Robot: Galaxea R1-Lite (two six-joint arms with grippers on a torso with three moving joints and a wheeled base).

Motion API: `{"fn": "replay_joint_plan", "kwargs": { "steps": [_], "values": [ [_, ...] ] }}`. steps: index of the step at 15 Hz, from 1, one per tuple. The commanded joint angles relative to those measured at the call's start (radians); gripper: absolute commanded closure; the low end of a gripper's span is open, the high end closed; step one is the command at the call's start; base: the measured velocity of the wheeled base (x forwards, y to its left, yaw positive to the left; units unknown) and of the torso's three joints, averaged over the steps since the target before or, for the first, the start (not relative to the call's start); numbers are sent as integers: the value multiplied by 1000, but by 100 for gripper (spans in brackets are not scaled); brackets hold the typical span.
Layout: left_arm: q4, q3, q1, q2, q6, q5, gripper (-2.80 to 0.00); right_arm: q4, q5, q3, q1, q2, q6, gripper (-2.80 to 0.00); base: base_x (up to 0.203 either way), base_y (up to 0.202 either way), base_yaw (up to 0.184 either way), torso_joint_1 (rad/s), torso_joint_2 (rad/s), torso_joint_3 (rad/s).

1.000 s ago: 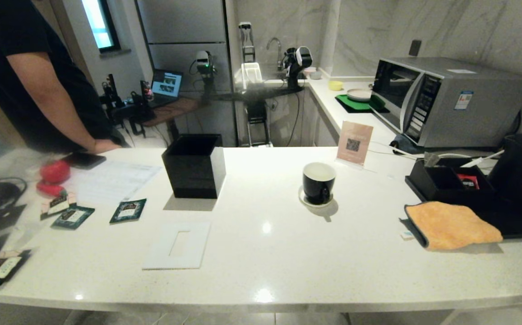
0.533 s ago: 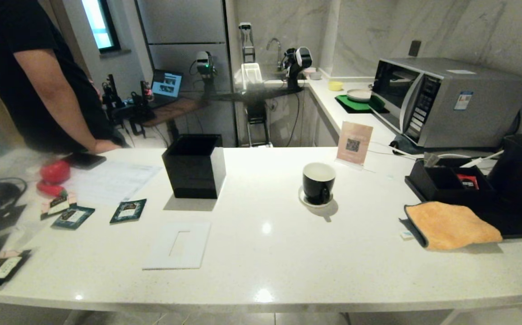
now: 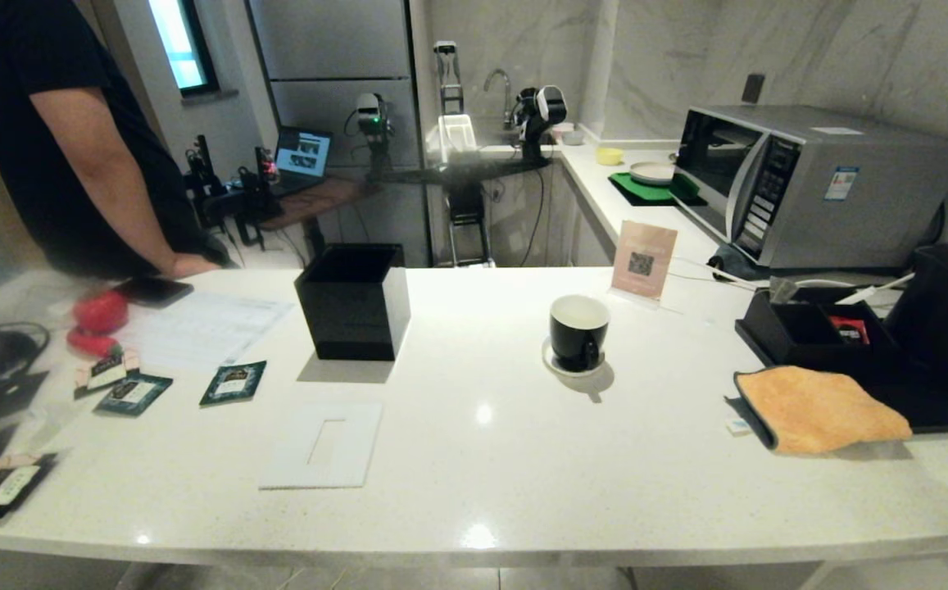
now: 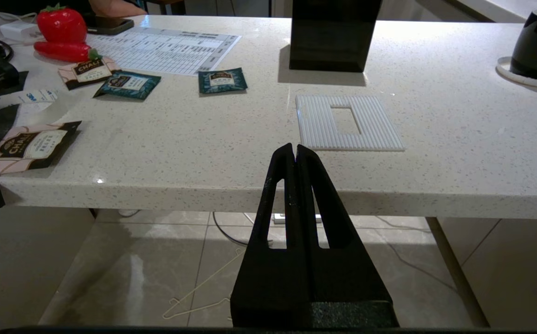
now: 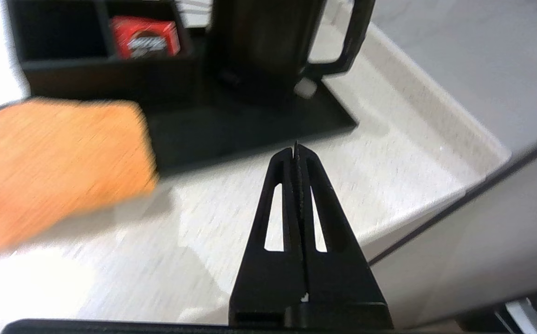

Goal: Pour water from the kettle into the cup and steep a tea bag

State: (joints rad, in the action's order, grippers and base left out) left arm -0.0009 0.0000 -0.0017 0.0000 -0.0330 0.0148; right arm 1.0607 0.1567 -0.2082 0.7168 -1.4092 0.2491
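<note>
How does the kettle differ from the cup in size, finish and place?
The kettle is much bigger than the cup. The kettle looks matte; the cup is glossy, with a white inside. The kettle stands on a black tray at the right; the cup stands on a white saucer mid-counter. Both are black and upright.

"CHALI" – on pink tea packet point(image 4: 34, 144) – also second pink packet point(image 4: 87, 72).

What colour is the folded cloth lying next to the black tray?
Orange. The cloth shows best in the head view.
</note>
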Motion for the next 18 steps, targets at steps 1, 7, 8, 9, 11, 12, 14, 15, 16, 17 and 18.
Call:
{"fn": "replay_joint_plan", "kwargs": {
  "steps": [1, 7, 8, 9, 11, 12, 14, 15, 16, 17, 18],
  "values": [
    [-1, 0, 0, 0, -1, 1, 0, -30, 7, 79, -11, 163, 2, 0, 0, 0, 0, 0, 0, 0],
    [-1, 0, 0, 2, -1, 1, 0, -338, 12, 201, -270, 524, -25, 0, 0, 0, 0, 0, 0, 0],
    [-1, 0, 0, 2, -1, 1, 0, -424, 12, 204, -317, 608, -40, 0, 0, 0, 0, 0, 0, 0],
    [-1, 0, 0, 0, -1, 1, 0, -514, 12, 205, -355, 696, -56, 0, 0, 0, 0, 0, 0, 0],
    [-1, 0, 0, 1, -2, 1, 0, -704, 13, 204, -409, 922, -83, 0, 0, 0, 0, 0, 0, 0],
    [-1, 0, 0, 0, -1, 1, 0, -781, 11, 199, -426, 1020, -92, 0, 0, 0, 0, 0, 0, 0],
    [-1, 0, 0, 1, -1, 1, 0, -851, -25, 202, -459, 1133, -112, 0, 0, 0, 0, 0, 0, 0],
    [-1, 0, 0, 1, -1, 1, 0, -882, -56, 205, -475, 1141, -119, 0, 0, 0, 0, 0, 0, 0],
    [-1, 0, 0, 1, -1, 1, 0, -914, -109, 207, -488, 1129, -127, 0, 0, 0, 0, 0, 0, 0],
    [-1, 0, 0, 1, -1, 1, 0, -939, -158, 208, -498, 1126, -128, 0, 0, 0, 0, 0, 0, 0],
    [-1, 0, 0, 2, -1, 1, 0, -949, -188, 208, -523, 1125, -123, 0, 0, 0, 0, 0, 0, 0]
  ]
}}
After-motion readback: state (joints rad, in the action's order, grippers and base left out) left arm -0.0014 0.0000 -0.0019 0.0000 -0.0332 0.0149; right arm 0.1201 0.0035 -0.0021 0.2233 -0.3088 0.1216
